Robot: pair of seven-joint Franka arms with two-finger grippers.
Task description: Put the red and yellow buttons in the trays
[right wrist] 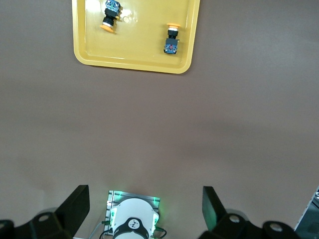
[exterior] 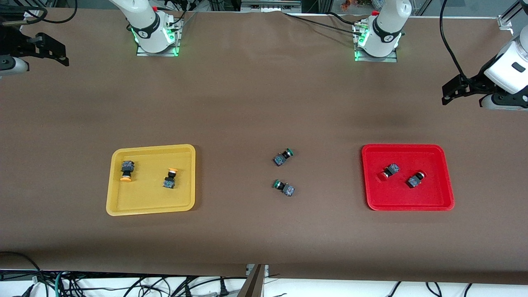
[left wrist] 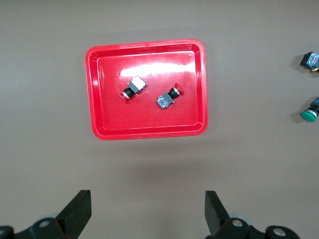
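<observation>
Two yellow-capped buttons [exterior: 127,170] [exterior: 170,178] lie on their sides in the yellow tray [exterior: 150,147]. They also show in the right wrist view [right wrist: 110,15] [right wrist: 172,39] in that tray [right wrist: 132,65]. Two red-capped buttons [exterior: 388,171] [exterior: 416,179] lie in the red tray [exterior: 406,146]. They also show in the left wrist view [left wrist: 133,88] [left wrist: 168,97] in that tray [left wrist: 144,134]. My left gripper [exterior: 456,88] [left wrist: 148,211] is open and empty, high over the left arm's end of the table. My right gripper [exterior: 49,49] [right wrist: 144,209] is open and empty, high over the right arm's end.
Two green-capped buttons [exterior: 283,156] [exterior: 284,187] lie on the brown table between the trays; they show at the edge of the left wrist view [left wrist: 310,113] [left wrist: 310,59]. The arms' bases [exterior: 154,33] [exterior: 377,37] stand along the table edge farthest from the camera.
</observation>
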